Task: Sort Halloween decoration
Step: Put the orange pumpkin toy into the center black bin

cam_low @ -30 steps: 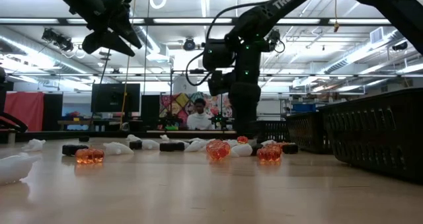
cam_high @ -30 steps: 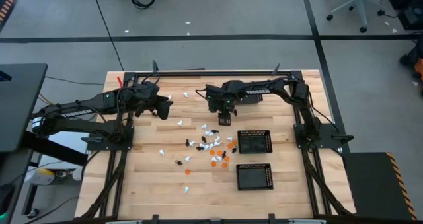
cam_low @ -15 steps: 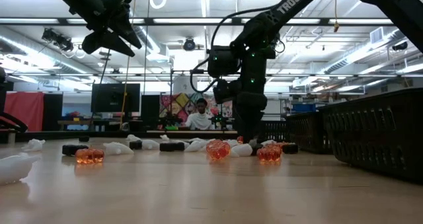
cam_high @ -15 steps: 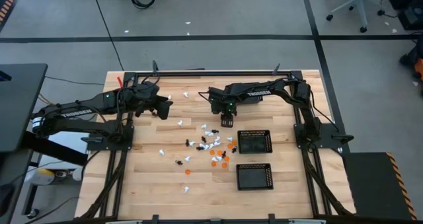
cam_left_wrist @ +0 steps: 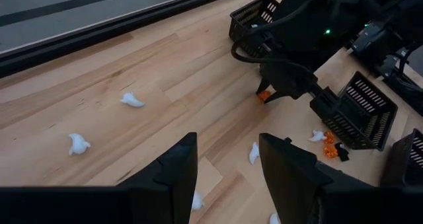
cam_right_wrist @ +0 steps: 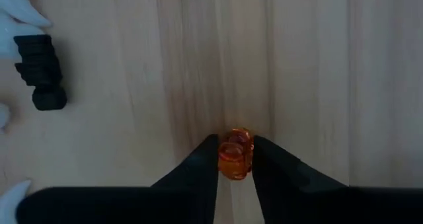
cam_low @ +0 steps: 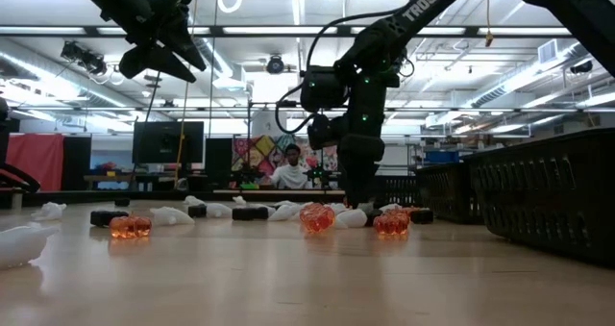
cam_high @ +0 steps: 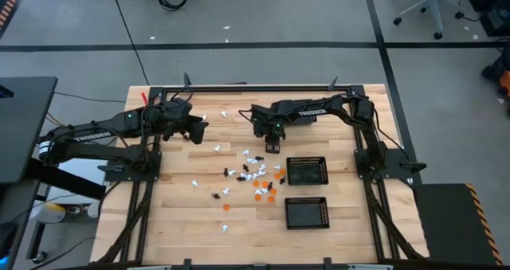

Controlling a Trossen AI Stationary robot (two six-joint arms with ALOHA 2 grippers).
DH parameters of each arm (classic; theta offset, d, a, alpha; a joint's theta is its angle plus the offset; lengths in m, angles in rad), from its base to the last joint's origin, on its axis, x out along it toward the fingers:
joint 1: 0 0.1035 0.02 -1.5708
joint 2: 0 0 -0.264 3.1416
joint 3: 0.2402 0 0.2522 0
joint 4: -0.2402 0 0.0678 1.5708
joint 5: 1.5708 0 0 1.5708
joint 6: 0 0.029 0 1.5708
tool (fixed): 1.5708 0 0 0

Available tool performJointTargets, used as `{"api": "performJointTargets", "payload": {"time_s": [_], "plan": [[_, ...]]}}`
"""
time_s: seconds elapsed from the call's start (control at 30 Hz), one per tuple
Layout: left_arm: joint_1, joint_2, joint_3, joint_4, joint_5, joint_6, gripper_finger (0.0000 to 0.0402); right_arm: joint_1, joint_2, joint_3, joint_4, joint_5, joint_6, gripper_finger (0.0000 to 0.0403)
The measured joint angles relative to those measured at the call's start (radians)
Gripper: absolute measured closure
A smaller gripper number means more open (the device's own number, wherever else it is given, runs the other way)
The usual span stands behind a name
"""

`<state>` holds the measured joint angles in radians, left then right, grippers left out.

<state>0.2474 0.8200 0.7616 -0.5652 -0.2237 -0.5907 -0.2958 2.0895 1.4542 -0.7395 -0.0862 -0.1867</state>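
Observation:
Small white, orange and black Halloween figures (cam_high: 255, 178) lie scattered on the wooden table's middle. My right gripper (cam_high: 272, 148) points down at the far edge of the scatter and is shut on one orange figure (cam_right_wrist: 234, 153), which also shows in the left wrist view (cam_left_wrist: 264, 96). A black figure (cam_right_wrist: 41, 73) lies on the wood nearby. My left gripper (cam_high: 199, 131) hangs raised over the table's far left, open with nothing between its fingers (cam_left_wrist: 182, 178). My right gripper pinches the orange figure's two sides (cam_right_wrist: 231, 159) between its two fingertips (cam_right_wrist: 206, 159). The fingers come from above, pointing down. The figure sits on the table top (cam_low: 357, 211) between them.
Two black mesh trays stand right of the scatter, one farther (cam_high: 307, 159) and one nearer (cam_high: 307, 199). White figures (cam_left_wrist: 131, 100) lie apart toward the far left. Bare wood lies along the near edge. A person sits in the room behind the table (cam_low: 289, 170).
My right gripper has sunk a little toward the table top, over the orange figure at the far edge of the scatter.

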Motion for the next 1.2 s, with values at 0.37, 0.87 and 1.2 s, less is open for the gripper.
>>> {"api": "performJointTargets", "payload": {"time_s": [0.37,0.87,1.2], "plan": [[0.0,0.0,0.0,-0.001,0.0,0.004,0.023,0.0,-0.03,-0.002,-0.028,-0.011,0.012,0.0324],[0.0,0.0,0.0,-0.011,0.0,0.03,0.023,0.08,-0.261,-0.001,-0.24,-0.171,0.157,0.0324],[0.0,0.0,0.0,-0.01,0.0,0.037,0.023,0.218,-0.446,-0.204,-0.262,-0.179,0.303,0.0324]]}}
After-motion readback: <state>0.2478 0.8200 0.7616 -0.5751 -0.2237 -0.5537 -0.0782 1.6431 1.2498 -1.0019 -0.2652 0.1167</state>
